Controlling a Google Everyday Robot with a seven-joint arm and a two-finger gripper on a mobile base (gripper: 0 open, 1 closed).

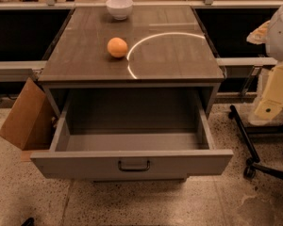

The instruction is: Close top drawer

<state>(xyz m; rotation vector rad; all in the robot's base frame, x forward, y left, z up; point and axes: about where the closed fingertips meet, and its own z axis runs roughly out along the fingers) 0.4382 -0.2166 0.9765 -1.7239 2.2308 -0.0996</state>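
Note:
The top drawer [85, 165] of the grey cabinet is pulled far out toward me. Its flat front panel has a small dark bar handle [133, 165] at the centre, and its inside looks empty. My gripper [271, 100], a cream-coloured piece below the white arm, hangs at the right edge of the view. It is to the right of the cabinet, higher than the drawer opening, and apart from the drawer. The lower drawers are hidden under the open one.
An orange [117, 47] and a white bowl [119, 7] sit on the cabinet top [179, 60]. A cardboard box [22, 119] leans against the cabinet's left side. A black wheeled chair base [249, 147] stands on the speckled floor at the right.

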